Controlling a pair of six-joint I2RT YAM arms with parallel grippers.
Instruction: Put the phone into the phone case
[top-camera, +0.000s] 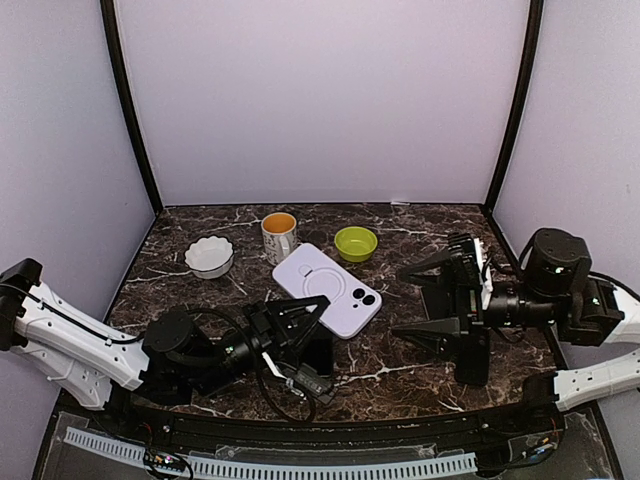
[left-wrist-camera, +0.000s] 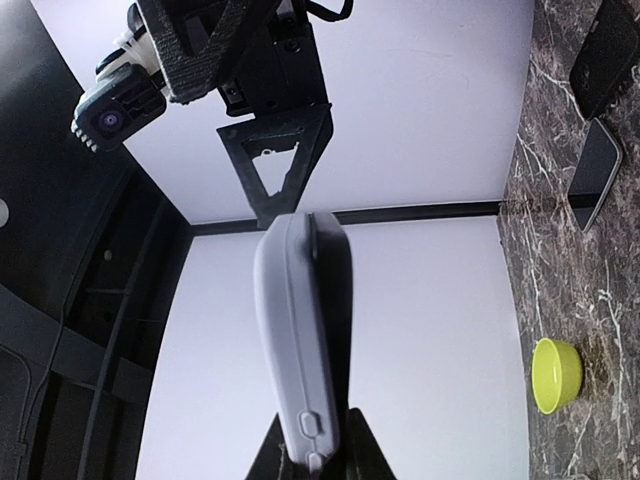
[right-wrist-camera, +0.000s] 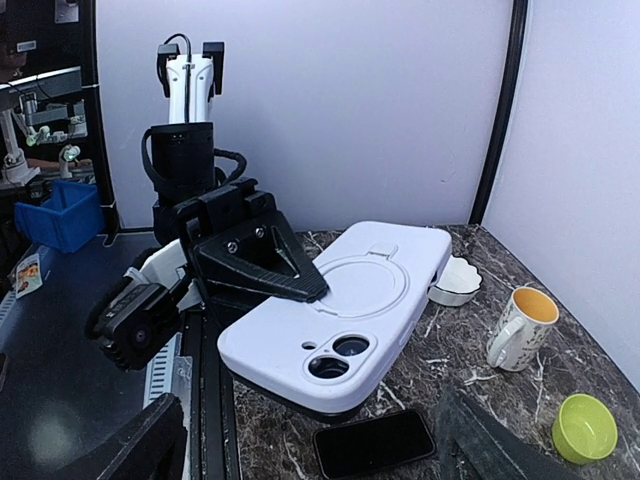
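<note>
At desk centre, I see left end effector (top-camera: 312, 318) clamped on edge of phone case (top-camera: 325, 288), case held raised off surface, back face up. Phone (right-wrist-camera: 370, 442) lies flat on desk (top-camera: 400, 372) below case, apparently not touching it; gap hard to judge. Right end effector (top-camera: 435, 300) faces case, fingers spread wide, empty. Mug (top-camera: 278, 235), white bowl (top-camera: 209, 256), green bowl (top-camera: 355, 243) stand behind.

bright, even, diffuse light fills all three views, with a faint lilac tint on the walls (top-camera: 320, 100). overhead view: sharp, with only soft, short shadows on the dark table (top-camera: 400, 355). left wrist view: the centre wall is nearly blown out, the phone case (left-wrist-camera: 295, 340) stands backlit and grey, and the left edge falls dark. right wrist view: crisp in the middle; the fingers (right-wrist-camera: 130, 450) in the lower corners are blurred.
</note>
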